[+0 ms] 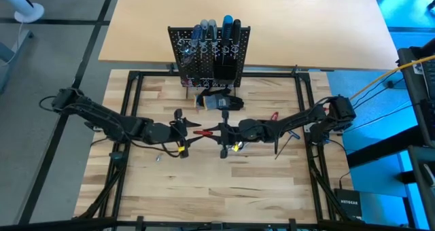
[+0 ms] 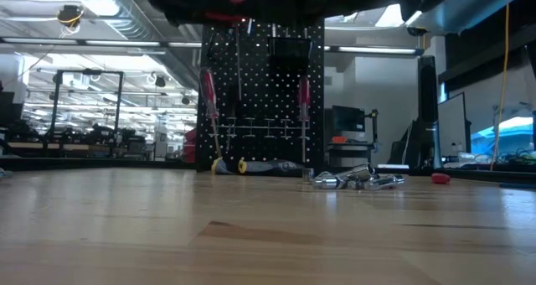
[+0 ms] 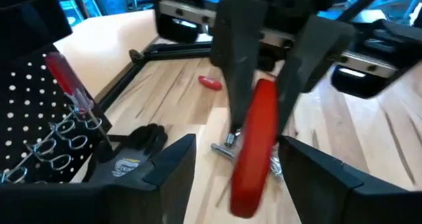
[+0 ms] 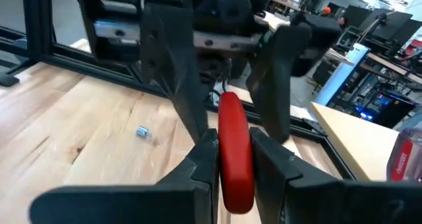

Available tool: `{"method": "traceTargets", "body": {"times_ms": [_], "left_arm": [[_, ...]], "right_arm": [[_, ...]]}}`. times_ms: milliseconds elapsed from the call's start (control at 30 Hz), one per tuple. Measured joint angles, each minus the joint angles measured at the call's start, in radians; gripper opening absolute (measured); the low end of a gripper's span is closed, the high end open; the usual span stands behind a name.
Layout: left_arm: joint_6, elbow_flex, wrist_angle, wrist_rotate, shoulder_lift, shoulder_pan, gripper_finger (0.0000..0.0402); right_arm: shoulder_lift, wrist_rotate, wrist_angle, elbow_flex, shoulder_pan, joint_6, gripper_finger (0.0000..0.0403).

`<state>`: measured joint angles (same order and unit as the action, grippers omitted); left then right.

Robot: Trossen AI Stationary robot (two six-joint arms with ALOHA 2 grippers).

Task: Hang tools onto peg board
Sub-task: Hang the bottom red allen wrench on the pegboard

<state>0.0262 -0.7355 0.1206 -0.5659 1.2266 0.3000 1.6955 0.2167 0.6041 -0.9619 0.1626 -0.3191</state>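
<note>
Your right pincer (image 4: 235, 159) is clamped on the short red tool (image 4: 234, 151), holding it above the middle of the counter (image 1: 204, 190). Your left pincer (image 3: 237, 165) faces it, fingers (image 3: 168, 168) spread apart on either side of the tool. Behind them, the peg board (image 1: 209, 58) stands upright with several tools (image 1: 217, 30) already hung.

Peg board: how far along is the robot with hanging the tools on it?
Done: several screwdrivers already stand in the peg board. In hand: a short red tool is clamped by the right gripper above the table, with the left gripper open around it. Left: hanging that one, plus the silver pieces lying on the table.
</note>
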Motion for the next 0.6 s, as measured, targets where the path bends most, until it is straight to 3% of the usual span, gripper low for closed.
{"method": "traceTargets", "body": {"times_ms": [267,600], "left_arm": [[0.0,-0.007,-0.022,0.014,0.001,0.012,0.0159],[-0.065,-0.007,-0.031,0.021,-0.005,0.013,0.0042]], "right_arm": [[0.0,-0.026,-0.004,0.001,0.0,-0.003,0.006],[0.0,-0.035,-0.01,0.001,0.0,0.016,0.0063]]}}
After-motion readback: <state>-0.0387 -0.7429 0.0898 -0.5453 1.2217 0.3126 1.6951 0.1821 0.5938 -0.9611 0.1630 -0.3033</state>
